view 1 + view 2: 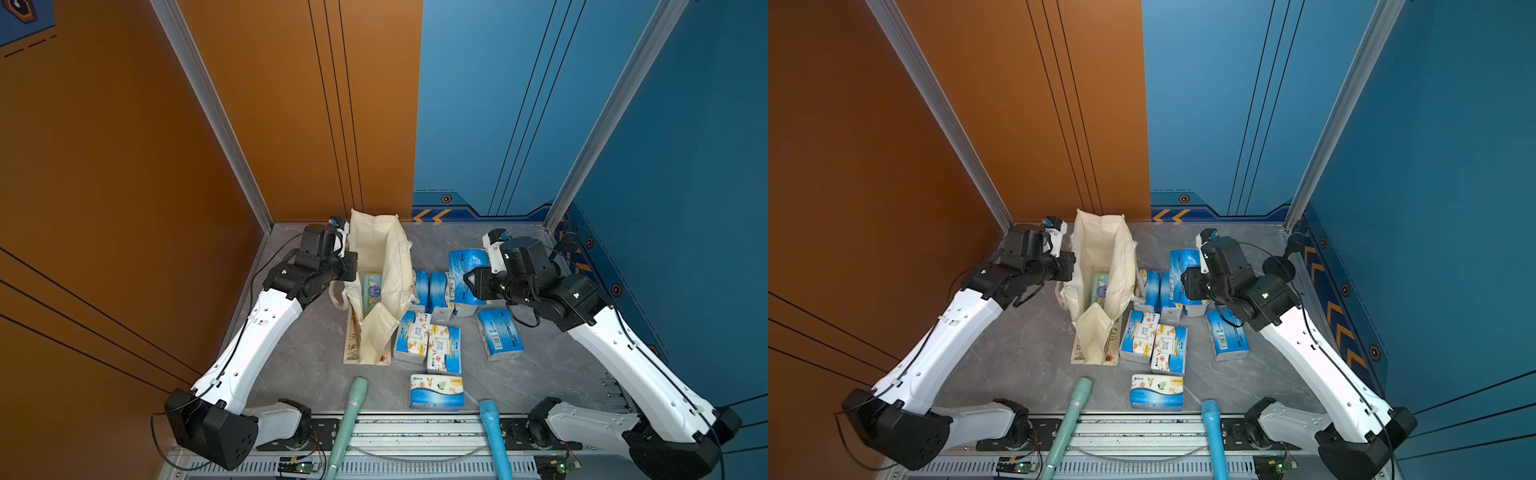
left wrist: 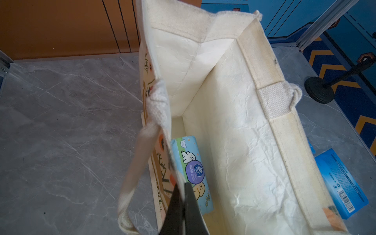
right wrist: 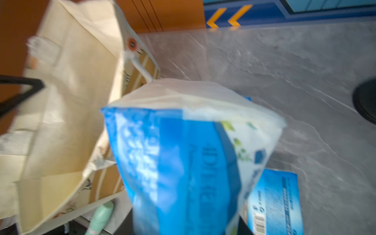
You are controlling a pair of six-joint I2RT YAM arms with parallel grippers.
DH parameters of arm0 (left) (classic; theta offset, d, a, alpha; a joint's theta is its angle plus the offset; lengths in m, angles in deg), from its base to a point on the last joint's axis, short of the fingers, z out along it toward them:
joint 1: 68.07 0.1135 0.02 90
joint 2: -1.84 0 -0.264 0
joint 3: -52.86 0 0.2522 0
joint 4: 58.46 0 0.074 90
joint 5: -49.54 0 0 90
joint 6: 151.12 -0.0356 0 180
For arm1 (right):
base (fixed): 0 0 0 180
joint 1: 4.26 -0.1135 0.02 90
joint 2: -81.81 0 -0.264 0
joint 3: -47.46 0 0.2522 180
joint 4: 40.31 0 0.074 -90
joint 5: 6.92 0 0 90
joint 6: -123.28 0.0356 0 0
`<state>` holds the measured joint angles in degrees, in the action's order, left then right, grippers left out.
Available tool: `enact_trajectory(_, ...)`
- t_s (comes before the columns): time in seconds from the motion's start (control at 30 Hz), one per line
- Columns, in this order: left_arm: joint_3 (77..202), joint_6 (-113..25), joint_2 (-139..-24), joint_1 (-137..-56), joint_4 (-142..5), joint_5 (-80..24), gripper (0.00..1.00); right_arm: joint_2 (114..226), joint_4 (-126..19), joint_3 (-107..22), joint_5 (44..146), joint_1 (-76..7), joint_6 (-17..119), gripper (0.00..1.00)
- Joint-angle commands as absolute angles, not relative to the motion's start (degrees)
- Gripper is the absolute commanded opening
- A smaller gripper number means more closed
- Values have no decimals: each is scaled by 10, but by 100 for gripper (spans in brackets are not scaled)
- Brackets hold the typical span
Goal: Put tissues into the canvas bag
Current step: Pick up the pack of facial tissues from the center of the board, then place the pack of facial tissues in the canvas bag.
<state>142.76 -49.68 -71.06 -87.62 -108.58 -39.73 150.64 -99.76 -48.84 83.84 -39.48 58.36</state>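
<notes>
1. The left claw (image 2: 183, 195) is clamped tight on the side wall of the bag (image 1: 380, 249), at the bag's 9 o'clock seen from above.
2. The right claw (image 1: 471, 282) grips a blue tissue pack (image 3: 183, 162), held off the table (image 1: 299, 353) at the bag's 3 o'clock.
3. A green pack (image 2: 191, 173) lies inside the bag.
4. From 3 to 5 o'clock of the bag lie the other packs (image 1: 442, 347).

We saw a big orange wall (image 1: 124, 145) on one side and a blue wall (image 1: 498, 104) on the other. Thin black lines ran down both. Shiny silver posts (image 1: 216, 116) stood in the corners. The table top (image 1: 307, 357) was grey like stone, with pale cracks. Low on the blue wall, yellow arrows (image 1: 432, 215) pointed sideways.
</notes>
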Motion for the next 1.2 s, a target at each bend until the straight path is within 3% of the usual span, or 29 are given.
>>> enact_trajectory(0.0,1427,-498,-705,-880,-1080,-386,0,1561,-861,-544,902,-426,575,37)
enact_trajectory(0.27,1426,-496,-698,-882,-1081,-388,0,1731,-814,-711,911,-492,553,38)
enact_trajectory(0.4,1426,-496,-694,-884,-1080,-389,0,1801,-830,-757,863,-501,554,38)
enact_trajectory(0.57,1428,-496,-693,-884,-1080,-389,0,1854,-856,-771,829,-511,562,38)
enact_trajectory(0.93,1433,-499,-695,-884,-1081,-391,0,1957,-936,-820,852,-535,569,38)
enact_trajectory(1.17,1435,-503,-695,-881,-1081,-391,0,1986,-1004,-834,858,-550,549,43)
